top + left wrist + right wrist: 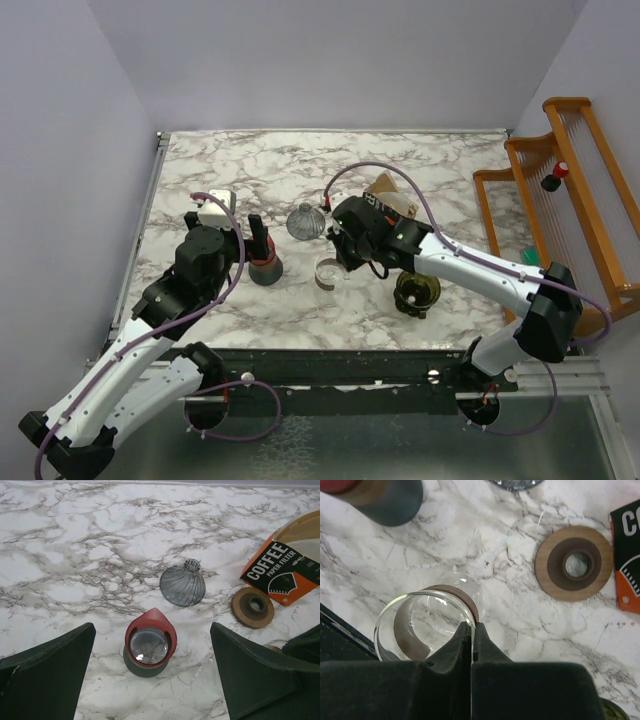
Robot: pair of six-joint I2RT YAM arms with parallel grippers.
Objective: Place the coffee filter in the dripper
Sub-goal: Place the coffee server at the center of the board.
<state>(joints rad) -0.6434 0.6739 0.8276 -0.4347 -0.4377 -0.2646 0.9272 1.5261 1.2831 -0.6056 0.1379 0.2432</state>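
Observation:
No white paper cone shows clearly. Only a pale curved sheet (pixel 311 542) with a tan edge sticks out behind the "COFFEE" carton (pixel 281 572). A grey ribbed glass dripper (pixel 183 584) lies mouth-down mid-table (pixel 306 222), with a wooden ring (pixel 252 607) beside it. My right gripper (pixel 471 626) is shut on the rim of a clear glass vessel (pixel 395 617) with a brown band, also seen in the top view (pixel 325 272). My left gripper (pixel 152 632) is open and empty above a red-topped dark carafe (pixel 149 644).
A green glass piece (pixel 417 292) stands near the front, right of my right gripper (pixel 338 262). An orange wooden rack (pixel 560 190) stands off the table's right edge. A metal rail (pixel 350 365) runs along the front edge.

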